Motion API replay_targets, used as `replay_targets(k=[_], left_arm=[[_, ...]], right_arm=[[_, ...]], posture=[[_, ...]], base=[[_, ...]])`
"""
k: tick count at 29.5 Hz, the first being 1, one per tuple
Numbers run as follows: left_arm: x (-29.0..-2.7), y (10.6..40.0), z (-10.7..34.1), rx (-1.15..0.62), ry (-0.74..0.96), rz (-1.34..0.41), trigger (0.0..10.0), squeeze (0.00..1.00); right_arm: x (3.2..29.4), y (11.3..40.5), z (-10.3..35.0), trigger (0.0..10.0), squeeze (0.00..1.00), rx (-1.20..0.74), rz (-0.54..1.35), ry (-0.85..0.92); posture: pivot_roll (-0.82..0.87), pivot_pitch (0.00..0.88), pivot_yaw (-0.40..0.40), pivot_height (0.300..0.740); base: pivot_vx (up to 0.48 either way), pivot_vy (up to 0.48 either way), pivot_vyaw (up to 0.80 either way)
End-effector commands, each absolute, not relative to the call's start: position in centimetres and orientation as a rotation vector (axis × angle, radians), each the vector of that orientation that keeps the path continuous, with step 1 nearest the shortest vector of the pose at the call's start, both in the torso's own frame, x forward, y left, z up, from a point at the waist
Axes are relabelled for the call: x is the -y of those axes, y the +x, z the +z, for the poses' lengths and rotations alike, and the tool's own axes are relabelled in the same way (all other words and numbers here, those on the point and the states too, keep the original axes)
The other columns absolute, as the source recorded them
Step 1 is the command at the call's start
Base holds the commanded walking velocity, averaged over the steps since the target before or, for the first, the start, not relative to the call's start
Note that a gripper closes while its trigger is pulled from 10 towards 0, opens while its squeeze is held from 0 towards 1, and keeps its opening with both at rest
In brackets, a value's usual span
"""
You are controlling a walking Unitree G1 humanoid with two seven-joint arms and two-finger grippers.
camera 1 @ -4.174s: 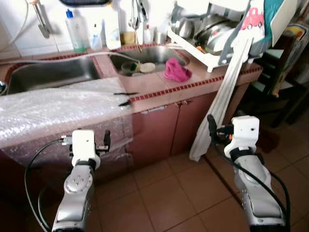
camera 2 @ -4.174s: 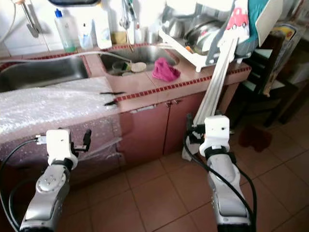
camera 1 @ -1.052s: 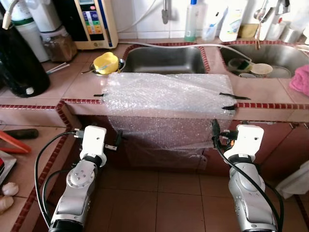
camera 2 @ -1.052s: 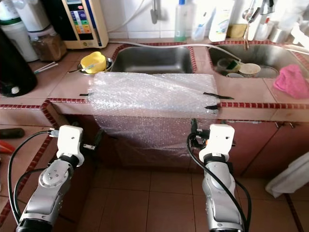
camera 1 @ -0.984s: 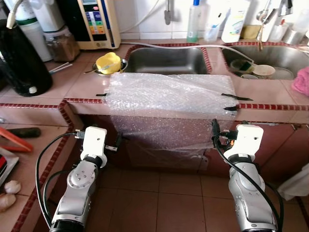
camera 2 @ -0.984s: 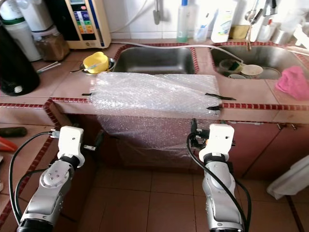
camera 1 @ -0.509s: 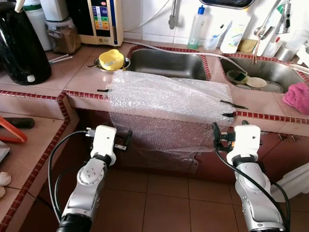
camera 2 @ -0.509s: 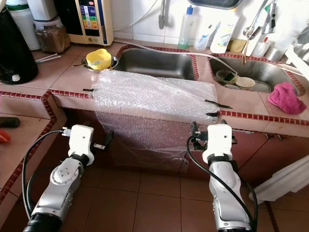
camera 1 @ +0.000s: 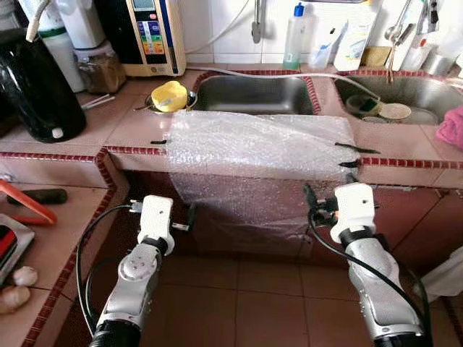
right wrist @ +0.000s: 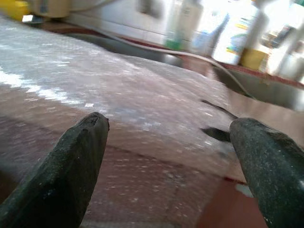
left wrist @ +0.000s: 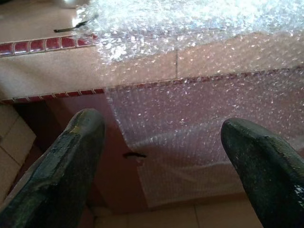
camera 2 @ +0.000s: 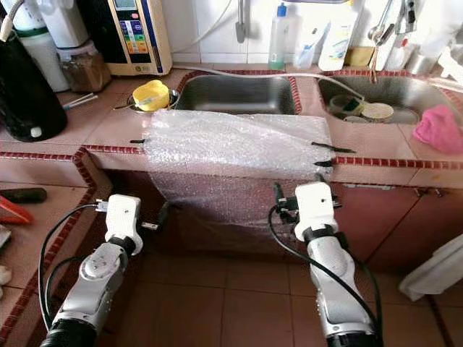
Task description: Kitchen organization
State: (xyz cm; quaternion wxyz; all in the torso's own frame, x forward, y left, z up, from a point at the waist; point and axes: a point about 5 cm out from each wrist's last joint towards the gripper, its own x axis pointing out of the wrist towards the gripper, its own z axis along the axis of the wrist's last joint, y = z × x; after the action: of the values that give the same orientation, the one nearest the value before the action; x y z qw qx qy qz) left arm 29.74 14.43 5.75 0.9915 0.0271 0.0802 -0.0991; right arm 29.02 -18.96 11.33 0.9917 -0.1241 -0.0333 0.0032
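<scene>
1. The fingers of the left gripper are spread apart and nothing is held; the same is seen at the right gripper.
2. Both grippers are held below the bench edge, in front of the bubble wrap, left gripper near its left side, right gripper near its right.
3. The bubble wrap is taped flat on the bench and is draped over the front edge.
4. Behind the bubble wrap a sink is seen; a yellow cup is placed by its left corner.
</scene>
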Motion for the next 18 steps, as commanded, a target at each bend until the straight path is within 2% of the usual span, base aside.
replay_targets(k=[1,3,7,12,17,18], left_arm=[[-13.7,30.1,6.0,-0.155,0.055,-0.23,10.0,0.0],[-13.2,30.2,6.0,-0.152,0.055,-0.25,10.0,0.0],[-12.2,30.8,6.3,-0.136,0.053,-0.284,10.0,0.0],[-12.3,30.8,6.5,-0.125,0.042,-0.264,10.0,0.0],[-13.2,30.1,6.4,-0.103,0.044,-0.207,10.0,0.0],[-13.5,30.0,6.5,-0.095,0.049,-0.184,10.0,0.0]], right_arm=[[19.6,28.9,11.7,10.0,0.0,0.073,-0.039,-0.235],[19.6,28.6,11.5,10.0,0.0,0.066,-0.036,-0.248],[19.1,27.1,10.8,10.0,0.0,0.023,0.003,-0.255],[18.0,26.1,10.4,10.0,0.0,0.017,0.08,-0.286],[16.7,26.7,11.1,10.0,0.0,0.049,0.073,-0.231],[16.4,26.8,11.3,10.0,0.0,0.055,0.065,-0.205]], posture=[[-0.1,0.0,0.147,0.74],[-0.1,0.0,0.148,0.74],[-0.12,0.0,0.131,0.74],[-0.1,0.0,0.093,0.74],[-0.07,0.0,0.044,0.74],[-0.06,0.0,0.034,0.74]], base=[[0.0,0.0,0.0],[0.0,0.0,0.0],[0.0,0.0,-0.8],[0.0,0.0,-0.8],[0.0,0.0,-0.77],[0.0,0.0,0.0]])
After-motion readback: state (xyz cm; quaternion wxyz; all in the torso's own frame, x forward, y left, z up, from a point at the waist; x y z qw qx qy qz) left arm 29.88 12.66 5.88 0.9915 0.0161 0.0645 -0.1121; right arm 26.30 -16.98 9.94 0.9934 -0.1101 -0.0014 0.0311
